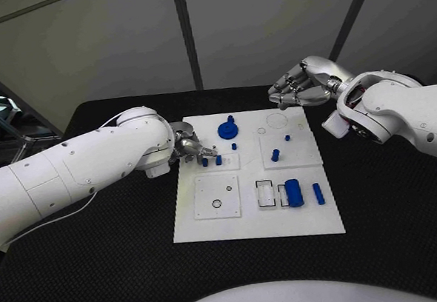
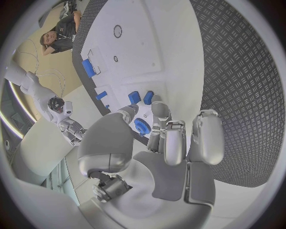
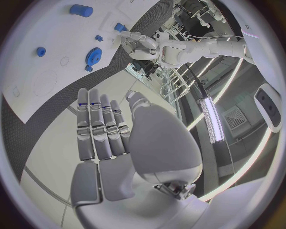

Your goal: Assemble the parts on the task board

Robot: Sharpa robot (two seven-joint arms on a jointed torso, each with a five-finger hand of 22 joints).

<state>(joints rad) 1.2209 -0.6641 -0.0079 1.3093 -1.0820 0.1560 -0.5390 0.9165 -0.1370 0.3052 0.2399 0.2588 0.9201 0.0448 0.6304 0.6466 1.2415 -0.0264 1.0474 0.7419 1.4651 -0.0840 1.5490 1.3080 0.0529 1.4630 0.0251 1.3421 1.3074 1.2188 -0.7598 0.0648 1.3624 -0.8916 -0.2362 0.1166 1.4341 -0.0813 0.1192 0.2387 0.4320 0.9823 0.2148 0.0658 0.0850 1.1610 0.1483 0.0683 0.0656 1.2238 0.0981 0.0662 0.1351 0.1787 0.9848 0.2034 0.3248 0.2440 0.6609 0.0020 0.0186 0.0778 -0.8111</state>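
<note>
**Two robot hands at the task board, parts spread across it**

You are looking down at a black surface (image 1: 106,284) with the white task board (image 1: 258,224) at its centre.

Your left robot hand (image 1: 188,147) reaches in from 9 o'clock and sits over the board's left edge, fingertips next to two small blue pegs (image 1: 211,161) standing in a raised tile. In the left wrist view its fingers (image 2: 169,138) are curled forward side by side, their tips close to a blue gear (image 2: 142,127) and the two pegs. Whether anything is pinched between them you cannot tell from these views.

Your right robot hand (image 1: 298,85) hovers at 1 o'clock, just past the board's far right corner, above the surface. Its fingers are straight and close together in the right wrist view, and it carries nothing; it is released.

On the board, the blue gear (image 1: 227,129) stands toward 12 o'clock. Right of centre, one short blue peg (image 1: 275,155) stands upright, with a tinier blue piece (image 1: 287,138) just beyond it. Toward 4 o'clock a thick blue cylinder (image 1: 294,192) lies beside a thin blue bar (image 1: 318,194), both pointing away from you. Left of them, a square tile (image 1: 217,197) shows a dark ring.
</note>
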